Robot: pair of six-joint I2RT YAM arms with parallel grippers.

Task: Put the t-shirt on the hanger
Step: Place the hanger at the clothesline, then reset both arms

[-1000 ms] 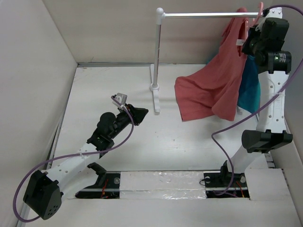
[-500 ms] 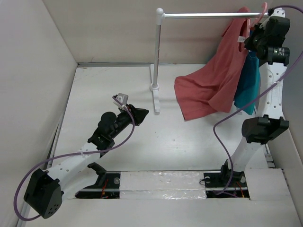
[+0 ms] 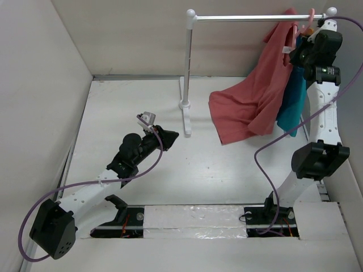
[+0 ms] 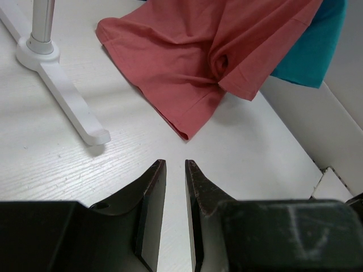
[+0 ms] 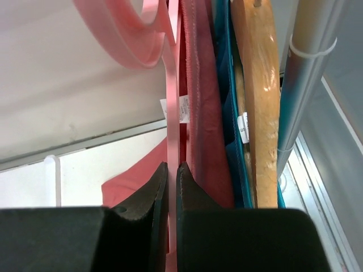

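Note:
The salmon-red t-shirt (image 3: 249,102) hangs from the pink hanger (image 3: 311,14) high at the right end of the rail, and its lower part lies crumpled on the table. It also shows in the left wrist view (image 4: 215,51) and the right wrist view (image 5: 204,113). My right gripper (image 3: 298,50) is shut on the hanger's thin pink strip (image 5: 172,85), just below the hook; its fingertips (image 5: 172,165) pinch it. I cannot tell whether the hook is over the rail. My left gripper (image 3: 173,135) hovers low over the table, left of the shirt, jaws (image 4: 174,162) a narrow slit apart and empty.
A teal-blue t-shirt (image 3: 292,102) on a tan wooden hanger (image 5: 258,85) hangs right beside the salmon one. The white rail (image 3: 244,18) stands on a post (image 3: 190,62) with a flat foot (image 4: 68,102). Walls enclose the table on three sides.
My right gripper has come down a little and moved slightly left with the hanger. The left arm has barely moved.

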